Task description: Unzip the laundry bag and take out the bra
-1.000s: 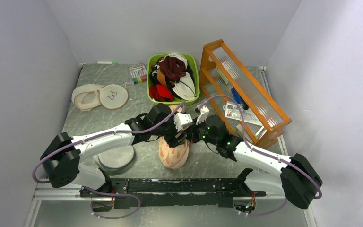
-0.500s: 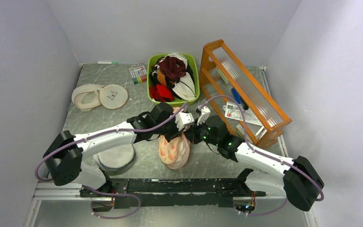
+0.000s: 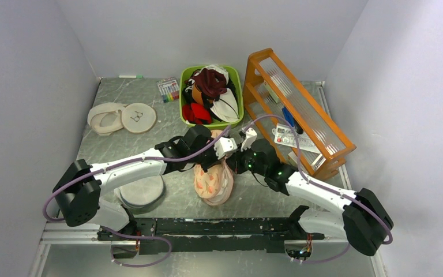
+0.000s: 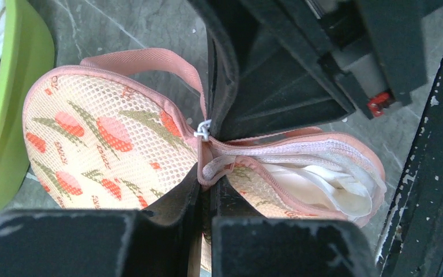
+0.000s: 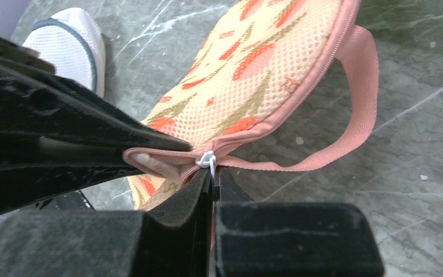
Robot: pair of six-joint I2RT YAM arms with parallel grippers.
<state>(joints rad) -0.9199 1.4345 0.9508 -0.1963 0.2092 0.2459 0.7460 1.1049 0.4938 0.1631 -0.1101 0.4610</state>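
Laundry bag (image 3: 212,183), the bean-shaped padded case of cream-peach mesh with red flowers and a pink zip edge, rests on the grey marbled table (image 3: 265,193) between my two arms, just in front of the green plastic bin (image 3: 183,99) of garments. My left pincer (image 4: 206,187) is closed on the pink edge of the case, right beside the small white zip pull (image 5: 206,158). My right pincer (image 5: 213,179) is clamped on that pull, so the two sets of fingertips nearly touch across the zip. On one side of the pull the zip is parted, and white folded fabric (image 4: 323,184) shows in the gap; whether it is lining or a garment I cannot tell. A pink strap loop (image 5: 364,86) arcs out from the case's closed side over the table.
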